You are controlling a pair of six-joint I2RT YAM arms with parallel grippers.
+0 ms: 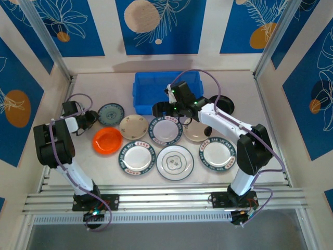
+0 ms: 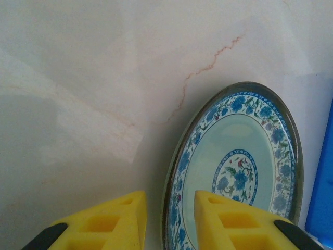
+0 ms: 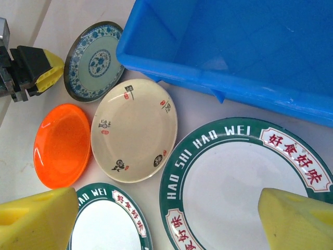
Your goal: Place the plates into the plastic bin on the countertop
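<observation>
The table (image 2: 78, 78) looks like smooth pale stone with faint reddish veins and a soft sheen. The plastic bin (image 3: 250, 47) is smooth blue plastic, lightly glossy. The orange plate (image 3: 60, 146), the teal-patterned plate (image 2: 239, 156) and the green-rimmed plate (image 3: 244, 187) shine like glaze. The left claw (image 2: 169, 221) has matt yellow pads (image 2: 104, 226) that look like foam. The rails (image 1: 166, 197) are brushed metal.

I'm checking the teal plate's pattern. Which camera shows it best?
Left wrist: the teal plate is close, floral rim sharp, though cropped below. Right wrist shows it nearly whole but smaller; top external, tiny.
</observation>
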